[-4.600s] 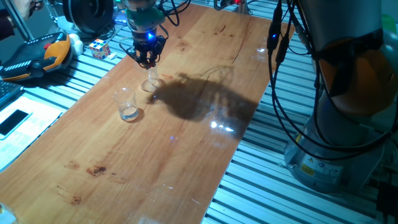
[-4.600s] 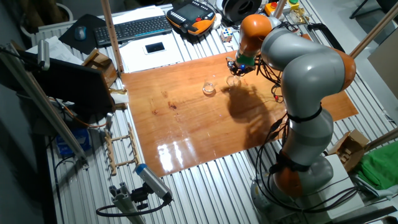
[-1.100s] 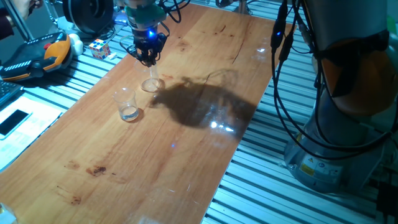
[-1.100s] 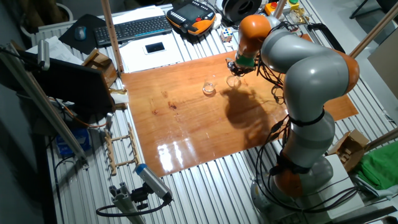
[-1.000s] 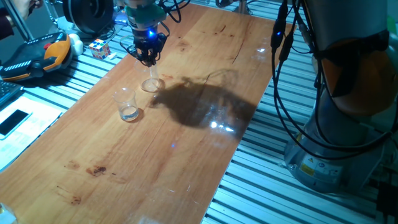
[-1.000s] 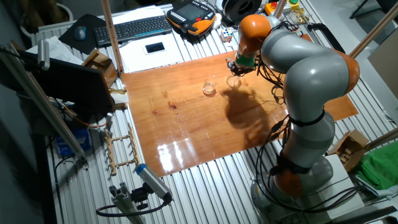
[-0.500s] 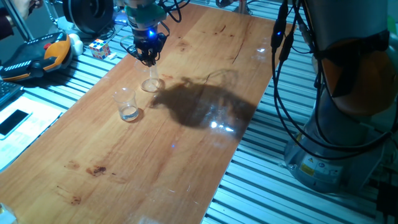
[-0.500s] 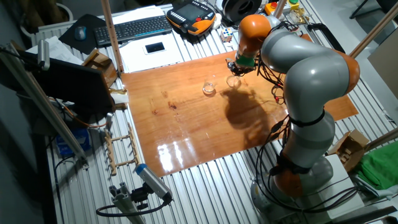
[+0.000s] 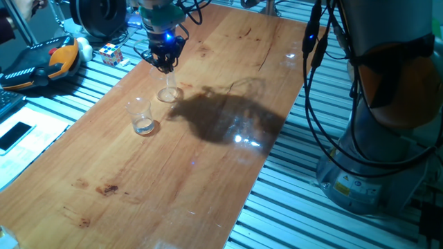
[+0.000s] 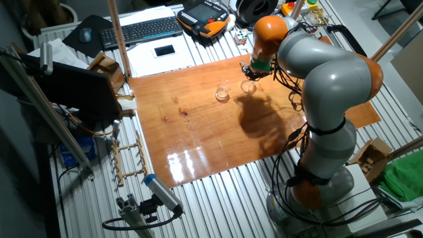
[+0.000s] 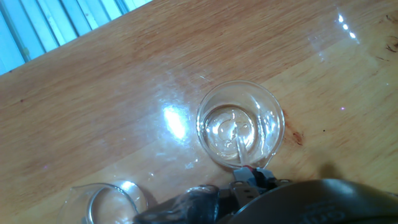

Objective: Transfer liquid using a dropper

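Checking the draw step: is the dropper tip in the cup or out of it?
In. In the hand view the dropper reaches from the gripper down inside the cup rim, over its glinting bottom. Whether it touches liquid: cannot tell.

Two high side views; one downward close-up

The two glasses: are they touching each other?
Apart. One fixed view shows bare wood between the taller glass and the small glass under the pincer.

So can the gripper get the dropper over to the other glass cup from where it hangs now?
Probably yes. The gripper hangs above one glass with the dropper tip pointing into it, and the other glass cup stands apart on bare table, with nothing between them.
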You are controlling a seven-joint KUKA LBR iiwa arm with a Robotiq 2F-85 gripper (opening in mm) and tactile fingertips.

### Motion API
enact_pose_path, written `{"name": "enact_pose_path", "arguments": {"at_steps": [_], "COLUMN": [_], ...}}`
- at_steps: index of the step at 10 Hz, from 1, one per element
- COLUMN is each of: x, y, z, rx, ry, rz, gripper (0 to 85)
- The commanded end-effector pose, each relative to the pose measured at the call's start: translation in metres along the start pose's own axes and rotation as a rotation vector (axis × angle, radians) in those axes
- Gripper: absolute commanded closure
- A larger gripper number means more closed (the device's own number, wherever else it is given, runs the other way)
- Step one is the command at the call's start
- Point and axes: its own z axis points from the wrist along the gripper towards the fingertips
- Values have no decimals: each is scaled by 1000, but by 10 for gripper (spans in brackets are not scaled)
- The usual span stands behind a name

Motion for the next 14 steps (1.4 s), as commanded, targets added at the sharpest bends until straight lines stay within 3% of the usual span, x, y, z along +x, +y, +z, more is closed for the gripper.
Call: {"name": "enact_pose_path", "arguments": {"at_steps": [1,6,10,14], "x": [0,-1,2,7], "y": [0,2,6,15], "z": [-1,-22,-56,-88], "rx": [-1,-8,-8,-2], "ry": [-1,-13,-30,-21], "rz": [-1,0,-24,-32], "gripper": [840,840,840,840]}}
